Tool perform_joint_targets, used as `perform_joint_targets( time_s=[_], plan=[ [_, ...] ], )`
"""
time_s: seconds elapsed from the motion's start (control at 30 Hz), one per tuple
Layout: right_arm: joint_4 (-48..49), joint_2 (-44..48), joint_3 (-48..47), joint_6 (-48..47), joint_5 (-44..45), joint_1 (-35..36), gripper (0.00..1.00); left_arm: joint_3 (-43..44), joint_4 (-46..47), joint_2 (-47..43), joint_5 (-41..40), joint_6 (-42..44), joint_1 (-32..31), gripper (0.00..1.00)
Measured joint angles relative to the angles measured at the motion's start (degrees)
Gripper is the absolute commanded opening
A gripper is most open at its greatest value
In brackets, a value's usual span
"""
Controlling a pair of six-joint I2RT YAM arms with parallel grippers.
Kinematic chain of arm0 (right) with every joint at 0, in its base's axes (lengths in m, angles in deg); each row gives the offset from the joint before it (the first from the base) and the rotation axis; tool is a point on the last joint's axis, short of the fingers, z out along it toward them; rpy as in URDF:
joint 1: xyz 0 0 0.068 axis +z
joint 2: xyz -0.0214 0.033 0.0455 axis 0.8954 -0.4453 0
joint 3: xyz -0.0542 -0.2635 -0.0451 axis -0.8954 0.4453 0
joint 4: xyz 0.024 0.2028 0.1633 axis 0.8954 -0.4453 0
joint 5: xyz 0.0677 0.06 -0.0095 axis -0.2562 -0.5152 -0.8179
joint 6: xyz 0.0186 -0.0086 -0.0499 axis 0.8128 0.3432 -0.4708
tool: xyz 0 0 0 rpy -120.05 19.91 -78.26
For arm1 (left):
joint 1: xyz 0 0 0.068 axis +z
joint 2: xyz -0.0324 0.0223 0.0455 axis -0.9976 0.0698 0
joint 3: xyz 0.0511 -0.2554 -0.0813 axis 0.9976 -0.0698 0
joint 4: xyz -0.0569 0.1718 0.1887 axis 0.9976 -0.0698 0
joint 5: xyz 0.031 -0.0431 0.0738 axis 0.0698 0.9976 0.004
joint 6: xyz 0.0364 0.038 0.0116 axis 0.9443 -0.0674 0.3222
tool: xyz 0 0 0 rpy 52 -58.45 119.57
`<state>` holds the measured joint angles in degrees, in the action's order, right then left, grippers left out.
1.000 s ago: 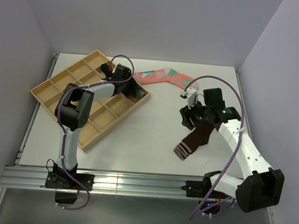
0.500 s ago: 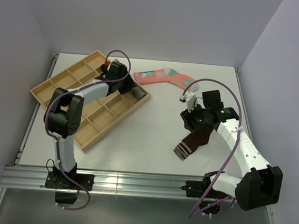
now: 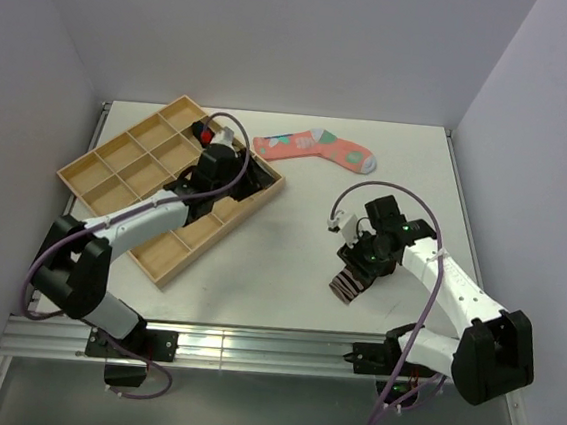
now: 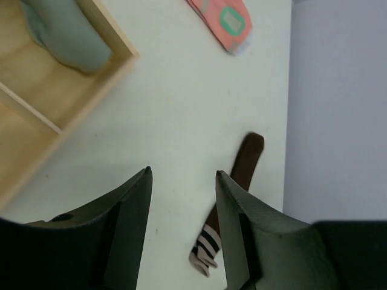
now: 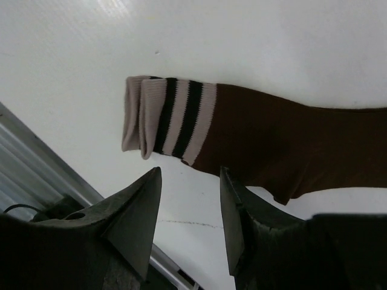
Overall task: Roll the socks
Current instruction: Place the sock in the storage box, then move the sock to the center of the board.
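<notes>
The right claw (image 5: pixel 188 175) hangs over the brown sock (image 5: pixel 266 136), its 2 fingers apart with nothing between them. The sock lies flat on the table (image 5: pixel 254 36). It runs the same way as the gap from finger to finger, with its striped cuff (image 5: pixel 175 115) toward the near edge. How high the claw hangs is hard to tell. The left claw (image 4: pixel 181 178), apart and empty too, is farther off, by the grey sock (image 4: pixel 63 36) in the tray (image 4: pixel 121 37).

The top view looks down from above and behind the arms and takes in the whole table (image 3: pixel 288 273). The left wrist view looks past the left gripper (image 4: pixel 183 181) across the table's right half. The right wrist view sits close over the brown sock (image 5: pixel 272 145), behind the right gripper (image 5: pixel 189 175). All three views share that sock. The top and left wrist views also share the tray (image 4: pixel 121 37) corner and the pink sock (image 4: pixel 224 21).
</notes>
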<state>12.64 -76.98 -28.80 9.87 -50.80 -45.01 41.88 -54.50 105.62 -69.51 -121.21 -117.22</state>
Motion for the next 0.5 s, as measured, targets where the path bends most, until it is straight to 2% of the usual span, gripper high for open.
perform_joint_targets(
  time_s=[0.13, 0.27, 0.5],
  plan=[
    [-0.9, 0.7, 0.3, 0.0, 1.1, 3.9, 0.53, -4.8, 2.9, -4.6, 0.5, -1.1, -2.8, 0.51],
    [-1.3, -0.2, 0.3, 0.4, 1.7, 6.7, 0.56, -7.6, 3.2, -7.8, 0.5, -1.8, -2.9, 0.51],
    [-1.2, -6.6, 0.3, 0.8, 2.6, 10.2, 0.58, -9.8, 3.1, -14.6, -0.3, -2.1, -2.9, 0.52]
  ],
)
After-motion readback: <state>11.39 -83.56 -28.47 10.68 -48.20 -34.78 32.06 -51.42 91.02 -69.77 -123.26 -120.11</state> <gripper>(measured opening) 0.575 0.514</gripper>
